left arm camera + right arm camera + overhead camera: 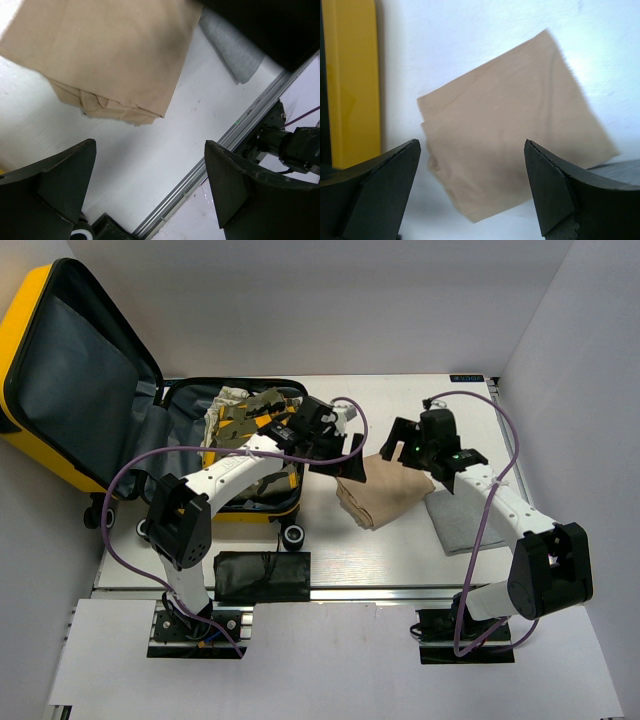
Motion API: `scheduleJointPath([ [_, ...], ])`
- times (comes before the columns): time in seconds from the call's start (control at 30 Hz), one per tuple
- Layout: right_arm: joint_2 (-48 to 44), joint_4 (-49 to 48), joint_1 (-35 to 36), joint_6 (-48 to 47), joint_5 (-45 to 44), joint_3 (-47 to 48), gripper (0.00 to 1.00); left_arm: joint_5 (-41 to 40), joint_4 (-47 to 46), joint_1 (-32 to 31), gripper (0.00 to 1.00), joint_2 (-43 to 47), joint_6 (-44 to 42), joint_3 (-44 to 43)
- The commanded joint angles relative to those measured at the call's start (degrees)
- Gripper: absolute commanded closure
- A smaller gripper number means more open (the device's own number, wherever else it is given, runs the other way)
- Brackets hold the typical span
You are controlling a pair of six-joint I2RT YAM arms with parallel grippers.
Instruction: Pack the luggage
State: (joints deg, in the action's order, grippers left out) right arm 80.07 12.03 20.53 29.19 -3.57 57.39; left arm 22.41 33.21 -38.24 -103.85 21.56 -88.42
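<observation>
A: Where does the packing stand?

B: The large yellow hard-shell suitcase (80, 380) lies open at the left of the white tabletop (330, 560). Its lid stands up at the far left, and crumpled patterned clothes (245, 410) are piled in the flat half. The folded beige cloth garment (385, 490) lies outside it, just to the right.

A: And the hands?

B: The left hand (150, 145) hangs just beside the garment's left edge, fingers spread wide with nothing between them. The right hand (472, 145) looks down on the same garment from the other side, equally wide and also holding nothing.

A: Two hands on one garment worries me.

B: Me too. They are close together, so if both go down at once the fingers could knock each other. A pinch that takes only the top layer would probably let the fold fall open on the lift.

A: Anything else?

B: The suitcase's raised rim lies between the garment and the pile, so a low carry might catch the cloth there. The folded grey cloth (455, 520) lies just beside the beige one, under the right arm, and could get dragged along.
</observation>
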Motion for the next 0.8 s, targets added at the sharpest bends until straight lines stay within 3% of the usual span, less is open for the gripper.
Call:
scheduleJointPath([
  [0.0,1.0,1.0,-5.0,-9.3,-0.4,1.9,0.11,-4.3,2.0,-1.7,0.02,1.8,2.6,3.0],
  [0.17,9.1,2.2,-9.5,-27.3,16.7,4.5,0.11,-4.5,-1.4,-4.1,0.02,1.3,8.5,8.1],
  [0.27,15.3,4.4,-10.6,-33.6,18.9,8.2,0.11,-6.9,-2.4,-5.6,0.02,-1.5,12.2,8.2],
  [0.47,23.8,4.1,-12.6,-34.2,14.0,12.4,0.11,-10.4,-1.5,-5.6,0.02,-9.3,17.0,3.5],
  [0.77,24.9,0.4,-13.4,-32.4,17.4,7.3,0.11,-10.9,-1.3,-5.1,0.04,-16.4,19.4,-0.3],
])
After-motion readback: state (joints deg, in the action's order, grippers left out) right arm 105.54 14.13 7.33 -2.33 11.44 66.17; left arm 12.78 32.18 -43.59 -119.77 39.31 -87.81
